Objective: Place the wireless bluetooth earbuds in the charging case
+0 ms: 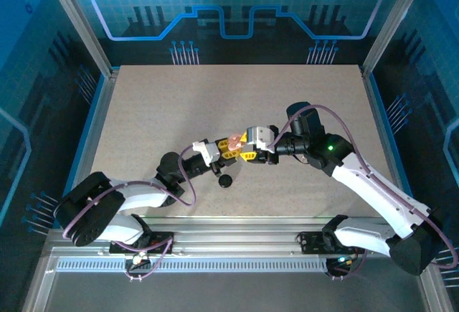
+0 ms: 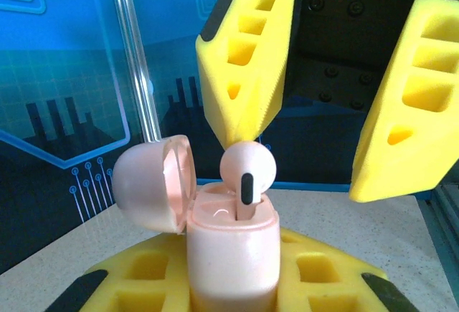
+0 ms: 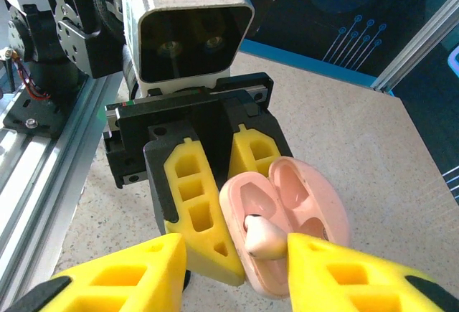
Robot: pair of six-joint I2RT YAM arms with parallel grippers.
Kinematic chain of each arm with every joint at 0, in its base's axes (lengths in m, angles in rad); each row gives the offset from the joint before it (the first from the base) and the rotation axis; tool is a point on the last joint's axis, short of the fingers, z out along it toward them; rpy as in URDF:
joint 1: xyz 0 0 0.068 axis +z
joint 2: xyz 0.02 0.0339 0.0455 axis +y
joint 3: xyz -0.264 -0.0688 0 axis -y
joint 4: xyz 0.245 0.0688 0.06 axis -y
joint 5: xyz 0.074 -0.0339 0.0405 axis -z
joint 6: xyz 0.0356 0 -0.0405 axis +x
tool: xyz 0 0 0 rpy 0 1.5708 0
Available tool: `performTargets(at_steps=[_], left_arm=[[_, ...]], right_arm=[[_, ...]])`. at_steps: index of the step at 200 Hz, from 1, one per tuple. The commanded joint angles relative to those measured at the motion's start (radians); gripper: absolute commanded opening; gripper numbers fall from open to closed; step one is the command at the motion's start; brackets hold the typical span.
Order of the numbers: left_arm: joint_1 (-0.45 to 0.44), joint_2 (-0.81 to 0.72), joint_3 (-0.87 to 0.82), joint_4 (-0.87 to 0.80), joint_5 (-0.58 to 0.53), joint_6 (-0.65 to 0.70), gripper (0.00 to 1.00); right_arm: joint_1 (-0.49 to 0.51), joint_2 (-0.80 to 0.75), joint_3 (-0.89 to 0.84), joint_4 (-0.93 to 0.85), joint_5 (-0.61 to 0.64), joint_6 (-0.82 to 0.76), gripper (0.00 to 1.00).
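Speckled beige tabletop (image 1: pixel 179 104) beneath charging case (image 2: pixel 233 254), blue walls (image 1: pixel 143 3)

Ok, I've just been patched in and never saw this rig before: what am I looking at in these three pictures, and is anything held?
Two robot arms are bolted at the near edge of a table. The overhead picture comes from a fixed camera above and behind them; the other two come from a camera on each wrist, so the yellow fingers at the bottom edge are that arm's own. The left gripper is shut on the charging case, pale pink, held upright with its lid swung open. One pink earbud sits partly in it, head sticking out. The right gripper hangs above, open, one fingertip just over the earbud; I cannot tell whether it touches. On the table lies a small dark round object, too small to identify.
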Motion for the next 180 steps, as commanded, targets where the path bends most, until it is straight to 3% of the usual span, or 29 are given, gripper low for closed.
performTargets(at_steps=[1,109,180], left_arm=[[0.003,-0.023,-0.003,0.034,-0.013,0.003,0.20],[0.002,-0.025,0.001,0.034,-0.006,-0.001,0.20],[0.003,-0.026,0.001,0.034,-0.007,0.000,0.20]], right_arm=[[0.028,-0.006,0.033,-0.061,-0.041,-0.019,0.40],[0.031,-0.069,0.001,-0.016,0.044,0.013,0.39],[0.037,-0.028,0.012,-0.031,0.046,0.020,0.38]])
